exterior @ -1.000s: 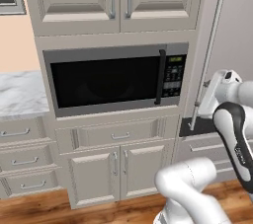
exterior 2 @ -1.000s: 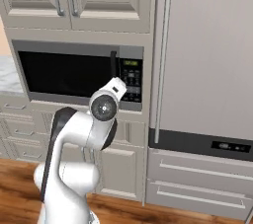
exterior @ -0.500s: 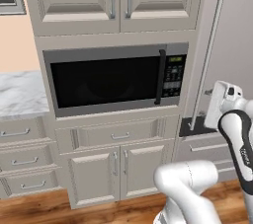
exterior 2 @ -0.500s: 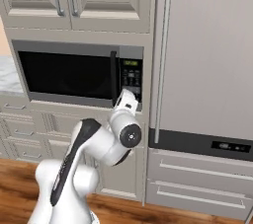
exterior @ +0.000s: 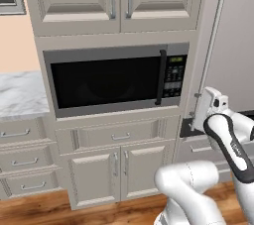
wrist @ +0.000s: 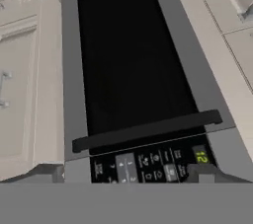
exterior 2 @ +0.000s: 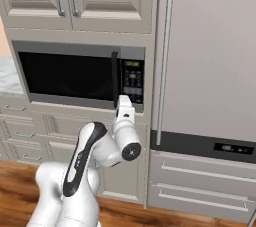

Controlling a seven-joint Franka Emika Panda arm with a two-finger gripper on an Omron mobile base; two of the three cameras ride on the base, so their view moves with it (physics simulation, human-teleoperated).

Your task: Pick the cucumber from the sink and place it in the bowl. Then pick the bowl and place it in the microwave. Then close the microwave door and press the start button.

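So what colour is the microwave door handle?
Black. The handle shows best in the left base view, upright beside the button panel.

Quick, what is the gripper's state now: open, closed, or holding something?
Gripper: open, holding nothing, its fingertips spread wide before the button panel of the microwave.

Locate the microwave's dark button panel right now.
The dark button panel sits at the microwave's right end, just right of the black vertical door handle and left of the tall grey fridge.
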